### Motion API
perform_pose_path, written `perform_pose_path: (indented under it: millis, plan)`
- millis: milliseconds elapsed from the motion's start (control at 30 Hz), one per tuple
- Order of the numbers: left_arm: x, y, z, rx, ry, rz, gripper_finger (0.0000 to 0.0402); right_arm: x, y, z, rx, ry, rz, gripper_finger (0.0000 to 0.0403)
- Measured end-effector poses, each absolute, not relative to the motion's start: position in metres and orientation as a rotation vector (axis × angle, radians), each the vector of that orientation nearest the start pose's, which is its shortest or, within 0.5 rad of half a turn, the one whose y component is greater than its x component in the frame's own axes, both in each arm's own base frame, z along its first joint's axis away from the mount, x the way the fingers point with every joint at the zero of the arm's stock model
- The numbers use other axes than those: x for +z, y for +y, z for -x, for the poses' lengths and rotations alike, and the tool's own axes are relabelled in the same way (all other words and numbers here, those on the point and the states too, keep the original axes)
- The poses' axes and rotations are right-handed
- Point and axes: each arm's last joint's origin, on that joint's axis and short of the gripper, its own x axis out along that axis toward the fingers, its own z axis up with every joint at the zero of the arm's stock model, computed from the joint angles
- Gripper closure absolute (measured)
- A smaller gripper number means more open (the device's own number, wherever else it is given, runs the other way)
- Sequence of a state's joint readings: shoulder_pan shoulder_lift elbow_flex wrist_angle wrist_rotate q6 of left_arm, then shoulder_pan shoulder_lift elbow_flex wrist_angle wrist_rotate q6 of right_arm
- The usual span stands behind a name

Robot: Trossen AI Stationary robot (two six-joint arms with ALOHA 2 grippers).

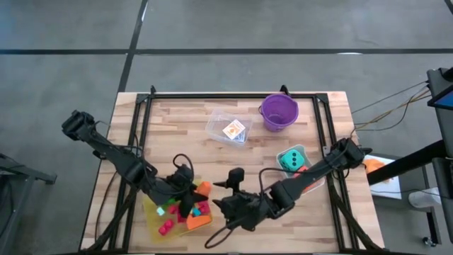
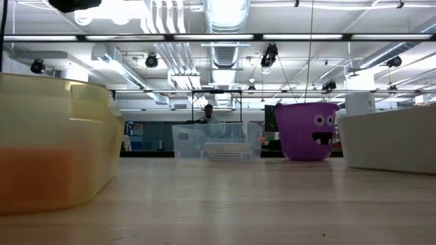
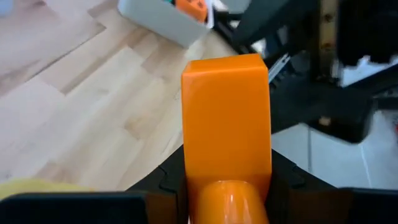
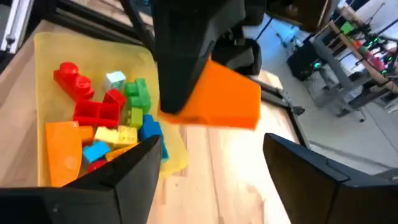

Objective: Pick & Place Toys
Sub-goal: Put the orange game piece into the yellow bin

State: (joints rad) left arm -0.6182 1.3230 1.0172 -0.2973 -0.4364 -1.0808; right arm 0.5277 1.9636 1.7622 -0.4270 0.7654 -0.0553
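Note:
My left gripper [image 1: 194, 193] is shut on an orange wedge piece [image 1: 203, 188], at the right edge of the flat yellow tray [image 1: 150, 212]. The tray holds several small bricks [image 4: 106, 115] in red, green, blue and yellow, and another orange piece [image 4: 62, 149]. My right gripper [image 1: 221, 207] is open and empty just right of the tray, its fingers [image 4: 124, 180] pointing at the held wedge [image 4: 231, 98]. A teal die [image 1: 291, 159] lies in a clear tub [image 1: 283, 168] at the right. A card pack [image 1: 233, 129] lies in another clear tub [image 1: 216, 126]. My left gripper pinches the orange wedge between its two fingers, on its two side faces near one end [image 3: 227, 180]. The fingers [image 4: 186, 56] come in at a slant, nearer level than upright. The wedge's free end [image 4: 245, 102] sticks out past them, clear of the table and tray.
A purple bucket [image 1: 278, 111] stands at the far side, right of centre; it also shows in the low view [image 2: 306, 129]. The two arms' grippers are close together at the near middle. Bare wood lies between the tray and the far tubs.

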Motion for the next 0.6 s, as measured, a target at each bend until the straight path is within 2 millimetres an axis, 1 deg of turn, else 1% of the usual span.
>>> perform_pose_path:
  millis: [167,333,400,533,600]
  plan:
    - [0.287,-0.152,-0.231,0.124,0.639,0.75,0.0285,0.301,0.207,-0.391,-0.232,0.548,0.411,0.0108]
    - [0.282,-0.149,-0.223,0.106,0.781,0.74,0.0285,0.292,0.203,-0.384,-0.281,0.622,0.331,0.0101]
    - [0.276,-0.147,-0.217,0.151,0.862,0.74,0.0285,0.287,0.202,-0.381,-0.318,0.638,0.246,0.0101]
    - [0.261,-0.141,-0.203,0.323,1.035,0.742,0.0285,0.283,0.206,-0.374,-0.389,0.641,0.063,0.01]
    - [0.255,-0.142,-0.198,0.375,1.114,0.74,0.0285,0.282,0.209,-0.37,-0.406,0.644,0.016,0.01]
